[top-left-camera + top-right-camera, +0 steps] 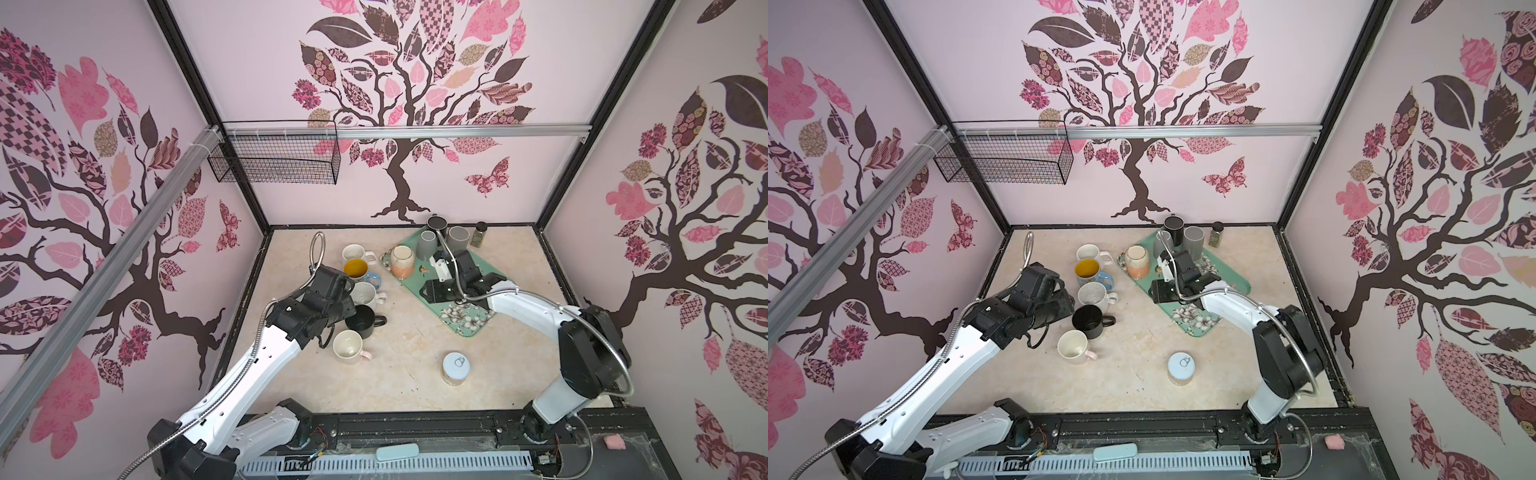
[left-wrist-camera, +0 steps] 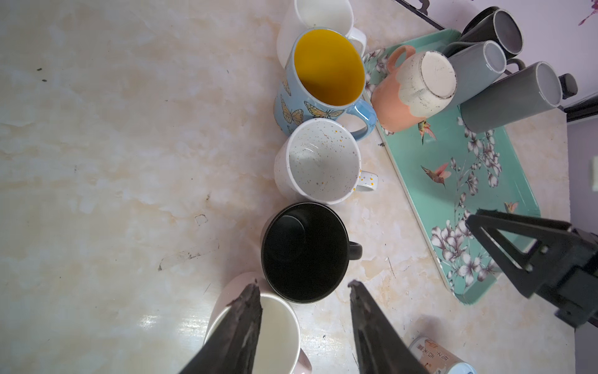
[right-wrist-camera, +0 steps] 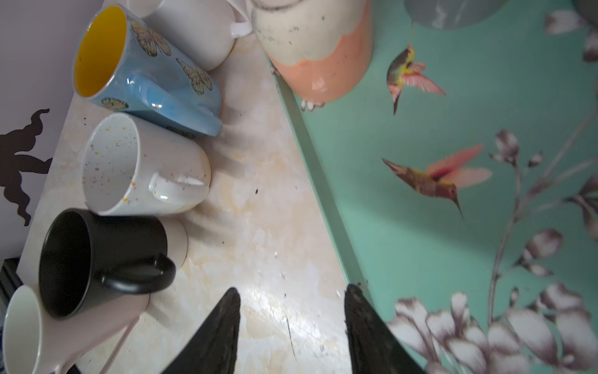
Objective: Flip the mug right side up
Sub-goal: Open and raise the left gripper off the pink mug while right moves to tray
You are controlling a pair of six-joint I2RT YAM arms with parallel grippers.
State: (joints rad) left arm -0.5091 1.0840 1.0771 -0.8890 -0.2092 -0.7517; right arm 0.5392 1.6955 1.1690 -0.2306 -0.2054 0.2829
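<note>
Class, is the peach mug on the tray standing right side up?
No, the peach mug stands upside down on the tray, base facing up.

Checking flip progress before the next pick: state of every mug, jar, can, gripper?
white mug: upright
butterfly mug: upright
speckled mug: upright
black mug: upright
cream mug: upright
peach mug: upside down, on tray
light grey mug: upside down
mid grey mug: upside down
dark tray mug: upside down
spice jar: upright, capped
can: upright, sealed
left gripper: open, empty
right gripper: open, empty
</note>
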